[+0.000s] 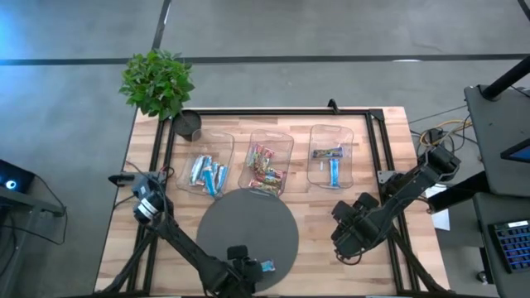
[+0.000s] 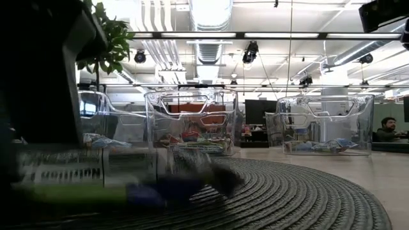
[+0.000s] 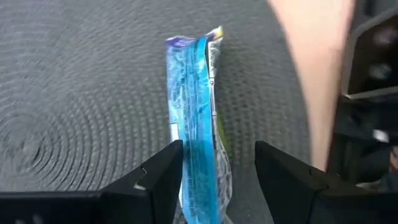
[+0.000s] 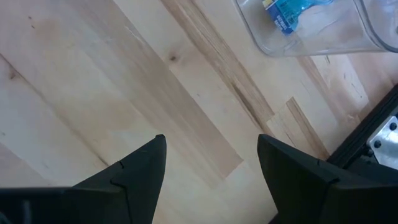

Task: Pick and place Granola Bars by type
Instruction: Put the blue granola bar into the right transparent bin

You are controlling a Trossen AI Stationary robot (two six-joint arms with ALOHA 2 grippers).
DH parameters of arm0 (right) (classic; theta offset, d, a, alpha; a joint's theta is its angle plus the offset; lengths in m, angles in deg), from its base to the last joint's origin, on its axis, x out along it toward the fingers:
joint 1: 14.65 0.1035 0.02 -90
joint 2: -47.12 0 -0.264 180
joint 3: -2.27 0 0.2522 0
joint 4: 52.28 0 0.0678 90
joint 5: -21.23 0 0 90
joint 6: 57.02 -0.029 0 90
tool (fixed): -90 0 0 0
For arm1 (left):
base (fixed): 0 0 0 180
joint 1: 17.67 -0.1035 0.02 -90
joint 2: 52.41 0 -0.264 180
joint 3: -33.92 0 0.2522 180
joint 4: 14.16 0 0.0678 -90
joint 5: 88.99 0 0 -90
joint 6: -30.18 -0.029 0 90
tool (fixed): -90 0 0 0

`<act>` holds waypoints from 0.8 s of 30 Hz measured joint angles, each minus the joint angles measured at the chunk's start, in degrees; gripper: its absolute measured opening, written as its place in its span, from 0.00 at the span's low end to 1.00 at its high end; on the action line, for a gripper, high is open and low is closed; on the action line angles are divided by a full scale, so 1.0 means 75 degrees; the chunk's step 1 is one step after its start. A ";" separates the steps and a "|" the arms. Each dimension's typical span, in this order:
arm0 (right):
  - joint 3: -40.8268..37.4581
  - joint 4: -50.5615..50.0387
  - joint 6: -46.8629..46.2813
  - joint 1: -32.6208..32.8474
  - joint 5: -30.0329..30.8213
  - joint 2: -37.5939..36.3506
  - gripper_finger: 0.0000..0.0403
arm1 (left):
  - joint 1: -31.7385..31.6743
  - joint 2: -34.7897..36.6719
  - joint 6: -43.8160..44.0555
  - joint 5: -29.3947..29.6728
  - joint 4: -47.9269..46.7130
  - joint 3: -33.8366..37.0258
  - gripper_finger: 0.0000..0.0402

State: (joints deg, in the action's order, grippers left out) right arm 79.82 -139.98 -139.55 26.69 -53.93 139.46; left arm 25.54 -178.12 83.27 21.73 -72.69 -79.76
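A light blue granola bar (image 3: pixel 189 118) lies on the round grey woven mat (image 1: pixel 240 219), near the mat's near edge (image 1: pixel 267 266). My left gripper (image 3: pixel 217 149) is open and low over the mat. Its fingers stand on either side of the bar's near end, with the bar close to one finger (image 3: pixel 166 171). The low view shows the bar (image 2: pixel 83 174) blurred in the foreground. My right gripper (image 4: pixel 211 140) is open over bare wood at the table's right (image 1: pixel 354 234). More bars lie in three clear bins. My left gripper is open around the bar's near end (image 3: pixel 198 186). The bar lies flat on the mat and along the fingers. One long edge runs right beside one finger; I cannot tell whether they touch.
Three clear bins stand in a row past the mat: the left (image 1: pixel 207 172) with light blue bars, the middle (image 1: pixel 265 170) with multicoloured ones, the right (image 1: pixel 330 161) with blue and darker ones. A plant (image 1: pixel 157 83) in a black pot sits at the far left corner.
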 joint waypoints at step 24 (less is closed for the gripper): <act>-0.0181 0.0147 0.0063 0.0000 0.0009 0.0000 0.60 | -0.0233 0.0024 0.1548 -0.0418 0.0395 0.0698 0.45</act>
State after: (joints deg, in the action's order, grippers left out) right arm 78.46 -138.88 -139.08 26.69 -53.87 139.46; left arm 23.79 -177.94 94.88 18.59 -69.73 -74.52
